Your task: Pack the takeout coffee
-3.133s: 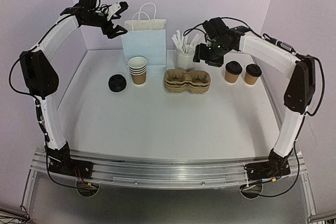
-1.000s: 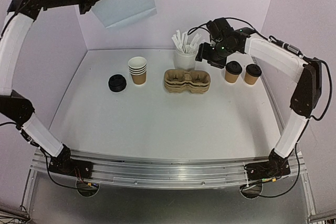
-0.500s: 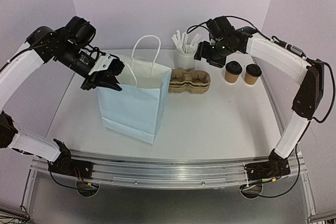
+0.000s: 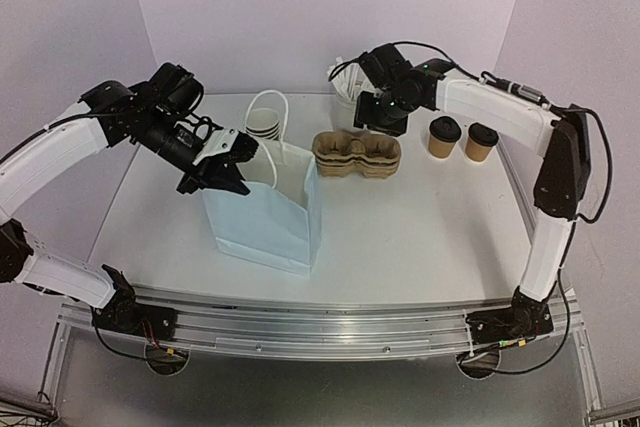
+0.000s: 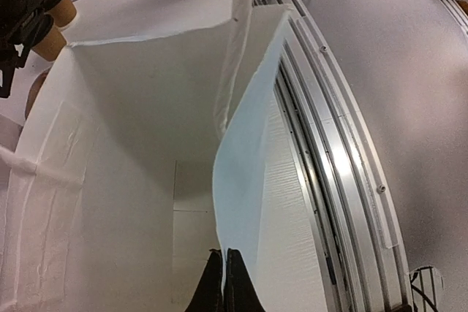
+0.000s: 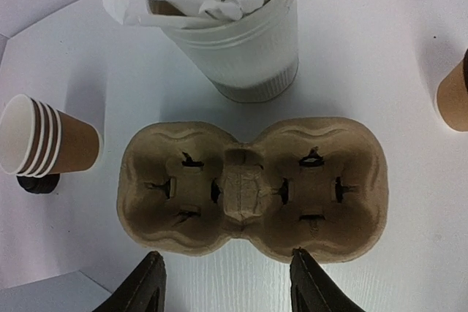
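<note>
Two takeout coffee cups with black lids (image 4: 444, 137) (image 4: 481, 142) stand at the back right; one (image 6: 455, 96) shows at the right wrist view's edge. A stack of open brown cups (image 4: 263, 125) (image 6: 47, 144) stands behind the bag's handles. My left gripper (image 4: 225, 162) (image 5: 223, 283) is shut on the top edge of a light blue paper bag (image 4: 265, 217) (image 5: 248, 144), which stands open on the table. My right gripper (image 4: 375, 112) (image 6: 228, 283) hovers open above a stack of pulp cup carriers (image 4: 357, 155) (image 6: 252, 188), fingers apart just short of its near edge.
A white cup of wrapped straws (image 4: 345, 97) (image 6: 241, 49) stands right behind the carriers, partly hidden by the right arm. Purple walls close the back and sides. The aluminium rail (image 4: 320, 322) runs along the table's near edge.
The left arm brought the bag from the back wall, up and over, down to the front left, then turned it slightly. My right gripper slid left over the carriers and narrowed its jaws.
</note>
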Robot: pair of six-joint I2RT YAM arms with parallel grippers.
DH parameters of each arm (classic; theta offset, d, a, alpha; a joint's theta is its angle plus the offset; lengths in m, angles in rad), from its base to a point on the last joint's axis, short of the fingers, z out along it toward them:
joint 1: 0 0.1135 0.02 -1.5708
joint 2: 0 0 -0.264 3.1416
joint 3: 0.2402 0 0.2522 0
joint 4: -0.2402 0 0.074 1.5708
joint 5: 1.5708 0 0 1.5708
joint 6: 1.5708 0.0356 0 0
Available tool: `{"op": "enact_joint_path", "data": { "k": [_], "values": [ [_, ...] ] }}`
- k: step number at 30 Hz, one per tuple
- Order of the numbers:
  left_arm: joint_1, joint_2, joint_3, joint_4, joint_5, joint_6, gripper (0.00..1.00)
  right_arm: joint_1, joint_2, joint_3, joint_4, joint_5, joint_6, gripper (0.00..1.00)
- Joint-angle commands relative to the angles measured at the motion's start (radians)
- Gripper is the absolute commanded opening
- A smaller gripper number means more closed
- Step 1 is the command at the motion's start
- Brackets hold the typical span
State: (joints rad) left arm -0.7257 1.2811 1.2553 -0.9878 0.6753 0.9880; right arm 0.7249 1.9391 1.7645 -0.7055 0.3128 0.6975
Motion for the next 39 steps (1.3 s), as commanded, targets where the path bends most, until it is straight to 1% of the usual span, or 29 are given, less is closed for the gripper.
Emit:
{"op": "enact_joint_path", "data": {
  "k": [1, 6, 11, 16, 22, 24, 30, 34, 38, 39],
  "values": [
    [-0.012, -0.066, -0.060, 0.167, -0.069, -0.177, 0.00, 0.010, 0.126, 0.102, -0.035, 0.065, 0.009, 0.57],
    [-0.020, -0.071, -0.079, 0.173, -0.069, -0.220, 0.00, 0.010, 0.220, 0.177, -0.049, 0.101, -0.015, 0.57],
    [-0.023, -0.069, -0.066, 0.164, -0.069, -0.236, 0.00, 0.010, 0.281, 0.225, -0.056, 0.132, -0.038, 0.52],
    [-0.024, -0.066, -0.063, 0.169, -0.069, -0.242, 0.00, 0.008, 0.321, 0.236, -0.063, 0.143, -0.041, 0.46],
    [-0.023, -0.055, -0.054, 0.170, -0.083, -0.241, 0.00, 0.008, 0.343, 0.234, -0.074, 0.127, -0.033, 0.45],
    [-0.023, -0.053, -0.052, 0.169, -0.083, -0.239, 0.00, 0.008, 0.349, 0.236, -0.077, 0.125, -0.033, 0.41],
    [-0.023, -0.049, -0.048, 0.166, -0.088, -0.236, 0.00, 0.008, 0.345, 0.236, -0.081, 0.130, -0.032, 0.19],
    [-0.023, -0.046, -0.047, 0.167, -0.094, -0.236, 0.00, 0.008, 0.340, 0.237, -0.086, 0.132, -0.031, 0.12],
    [-0.023, -0.046, -0.046, 0.166, -0.095, -0.236, 0.00, 0.008, 0.324, 0.246, -0.096, 0.146, -0.033, 0.00],
    [-0.023, -0.045, -0.046, 0.167, -0.095, -0.236, 0.00, 0.008, 0.320, 0.249, -0.100, 0.150, -0.035, 0.00]
  ]
}}
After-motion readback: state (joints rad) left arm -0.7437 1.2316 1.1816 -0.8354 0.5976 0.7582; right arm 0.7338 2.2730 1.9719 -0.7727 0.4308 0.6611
